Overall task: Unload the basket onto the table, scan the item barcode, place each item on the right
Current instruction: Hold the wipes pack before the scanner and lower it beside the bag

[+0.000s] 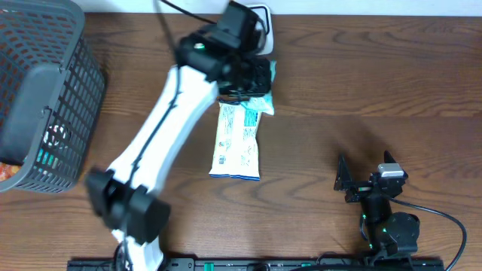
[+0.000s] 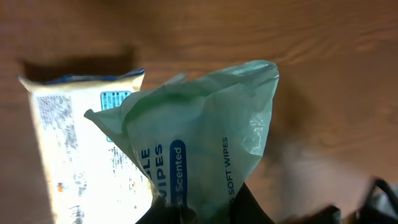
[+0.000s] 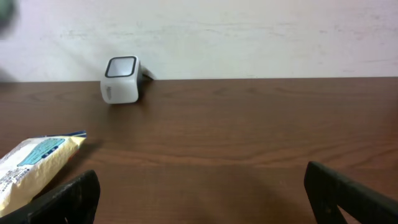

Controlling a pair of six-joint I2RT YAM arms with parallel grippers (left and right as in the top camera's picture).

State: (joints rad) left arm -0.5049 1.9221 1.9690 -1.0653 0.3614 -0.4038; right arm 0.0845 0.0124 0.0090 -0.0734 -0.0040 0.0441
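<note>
My left gripper [image 1: 251, 77] is shut on a pale green pack of soft wipes [image 2: 208, 124], held above the table just in front of the white barcode scanner [image 1: 266, 22]. In the left wrist view the pack hangs crumpled from the fingers at the bottom edge, its blue label facing the camera; no barcode shows on that face. The scanner [image 3: 121, 79] stands at the table's far edge by the wall. My right gripper [image 1: 352, 181] hovers above the table near the front right, open, with only bare wood between its fingers [image 3: 68, 196].
A white printed snack packet [image 1: 237, 143] lies flat at mid-table, just below the held pack, and is also seen as the packet [image 2: 74, 143] in the left wrist view. A dark grey plastic basket [image 1: 45, 98] with items inside fills the far left.
</note>
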